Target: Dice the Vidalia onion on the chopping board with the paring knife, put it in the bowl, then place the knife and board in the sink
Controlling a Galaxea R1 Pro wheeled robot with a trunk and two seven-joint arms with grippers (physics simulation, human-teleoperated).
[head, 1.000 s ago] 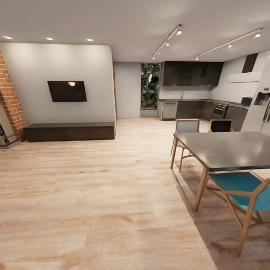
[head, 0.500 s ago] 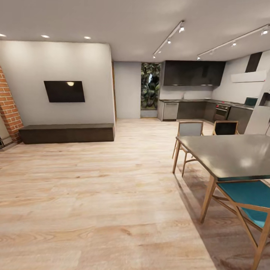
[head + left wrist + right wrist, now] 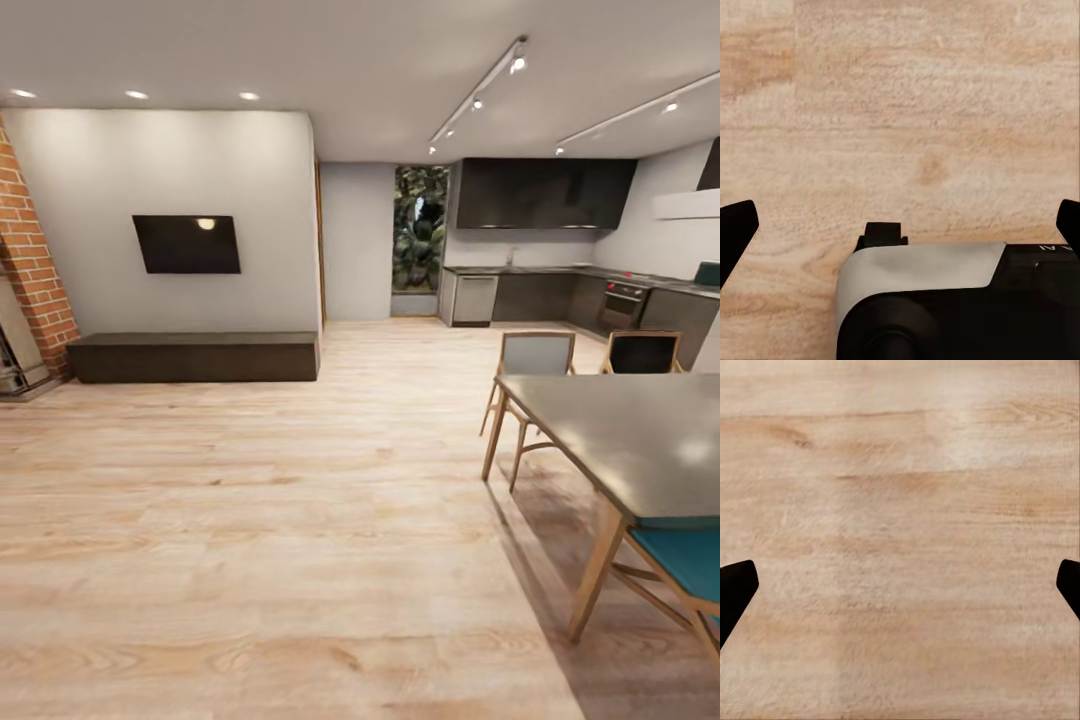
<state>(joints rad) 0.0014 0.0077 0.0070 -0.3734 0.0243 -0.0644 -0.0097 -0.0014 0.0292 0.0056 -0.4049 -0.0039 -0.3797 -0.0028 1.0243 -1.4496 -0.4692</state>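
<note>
A wall-mounted television (image 3: 187,243) hung at left, above a low bench (image 3: 195,357) set against that wall. The dining table (image 3: 640,440) stood at right, two chairs (image 3: 535,360) behind it and another chair (image 3: 685,570) at its near side. The kitchen countertop (image 3: 560,270) ran along the far right wall, beyond the open floor (image 3: 300,540).

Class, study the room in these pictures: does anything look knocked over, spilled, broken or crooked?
Nothing stands out. The dining table and chairs stand upright, the wooden floor shows no spill, and the television hangs level.
</note>
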